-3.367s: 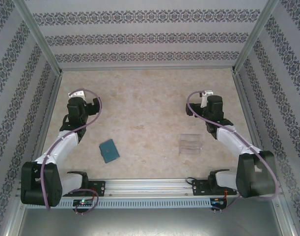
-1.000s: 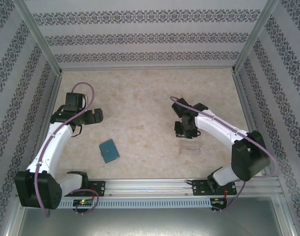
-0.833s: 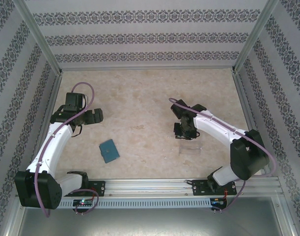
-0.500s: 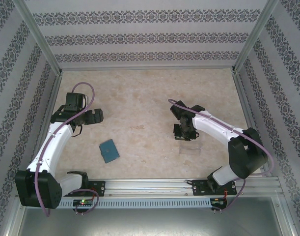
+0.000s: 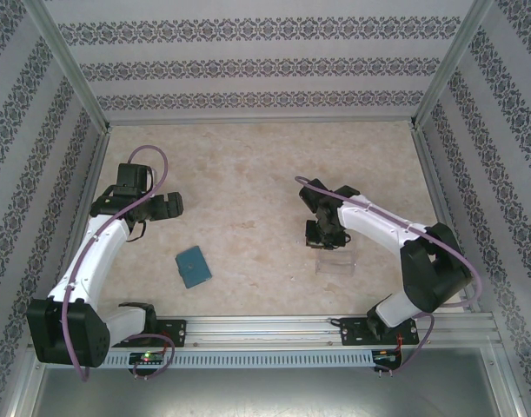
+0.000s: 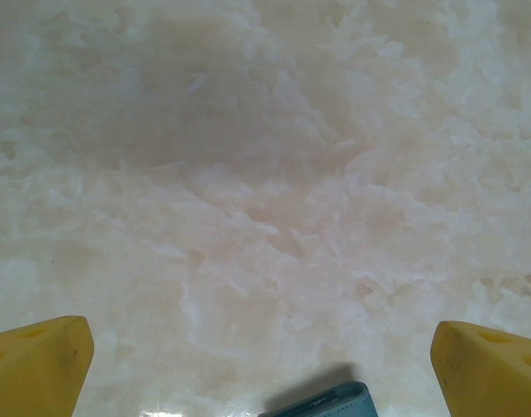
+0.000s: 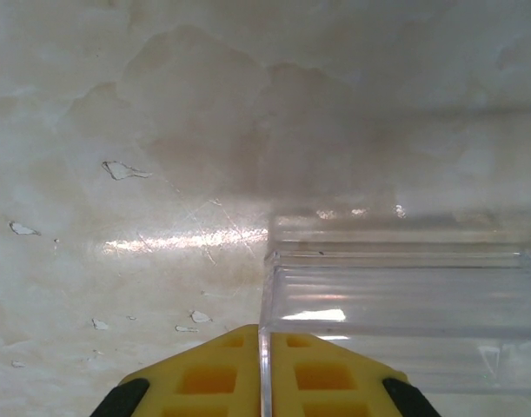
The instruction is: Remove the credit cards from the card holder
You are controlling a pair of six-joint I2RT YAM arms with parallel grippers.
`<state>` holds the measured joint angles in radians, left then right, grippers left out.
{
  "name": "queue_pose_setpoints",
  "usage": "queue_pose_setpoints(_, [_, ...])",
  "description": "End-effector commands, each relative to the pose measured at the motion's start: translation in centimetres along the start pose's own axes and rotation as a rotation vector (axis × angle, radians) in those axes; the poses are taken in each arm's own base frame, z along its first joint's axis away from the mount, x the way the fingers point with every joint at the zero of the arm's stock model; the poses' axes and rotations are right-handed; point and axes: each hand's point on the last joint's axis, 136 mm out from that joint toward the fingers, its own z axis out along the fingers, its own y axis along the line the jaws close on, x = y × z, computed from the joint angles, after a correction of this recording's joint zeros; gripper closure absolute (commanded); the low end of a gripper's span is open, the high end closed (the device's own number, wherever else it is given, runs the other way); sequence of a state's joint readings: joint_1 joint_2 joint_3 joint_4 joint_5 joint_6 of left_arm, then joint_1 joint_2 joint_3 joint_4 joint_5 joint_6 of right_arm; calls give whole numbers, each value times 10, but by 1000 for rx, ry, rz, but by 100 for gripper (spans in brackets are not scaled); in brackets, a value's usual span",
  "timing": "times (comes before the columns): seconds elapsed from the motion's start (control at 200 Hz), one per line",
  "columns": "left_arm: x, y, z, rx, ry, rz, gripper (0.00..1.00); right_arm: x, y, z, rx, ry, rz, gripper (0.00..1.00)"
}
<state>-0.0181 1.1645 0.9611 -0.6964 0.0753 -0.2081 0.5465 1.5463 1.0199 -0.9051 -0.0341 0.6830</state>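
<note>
Near the counter's point(image 5: 248, 174) front left we find the teal card holder point(image 5: 194, 266) lying flat and closed, its corner also peeking in at the bottom of the left wrist view. We see the left tool point(image 5: 165, 206) hanging just beyond it, spread wide and gripping nothing, with bare counter between them. Well apart to the right sits a clear plastic tray point(image 5: 336, 259); the right tool point(image 7: 262, 378) is pinched narrow on its thin side wall, a yellow pad point(image 7: 204, 378) on each side.
</note>
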Motion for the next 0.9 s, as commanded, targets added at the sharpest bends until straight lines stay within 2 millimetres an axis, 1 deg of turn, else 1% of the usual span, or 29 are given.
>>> queue_pose_setpoints(0.0, [6, 2, 3, -3, 26, 21, 0, -2, 4, -3, 22, 7, -19, 91])
queue_pose_setpoints(0.095, [6, 1, 4, 0, 28, 21, 0, -6, 10, -6, 20, 4, -28, 92])
queue_pose_setpoints(0.255, [6, 2, 4, -2, 30, 20, 0, -20, 26, -13, 34, -21, -51, 92])
queue_pose_setpoints(0.375, [5, 1, 4, 2, 28, 20, 0, -35, 47, -19, 21, -43, -71, 93])
queue_pose_setpoints(0.385, [5, 1, 4, 1, 28, 20, 0, -34, 46, -17, 26, -37, -71, 93])
queue_pose_setpoints(0.4, [5, 1, 4, 1, 28, 20, 0, -39, 52, -21, 19, -50, -76, 93])
queue_pose_setpoints(0.545, [6, 0, 4, 4, 30, 18, 0, -59, 77, -28, 23, -77, -104, 93])
queue_pose_setpoints(0.734, [6, -1, 5, 13, 33, 17, 0, -86, 106, -31, 36, -102, -127, 94])
queue_pose_setpoints(0.894, [7, -3, 6, 22, 40, 16, 0, -107, 135, -32, 7, -116, -139, 95])
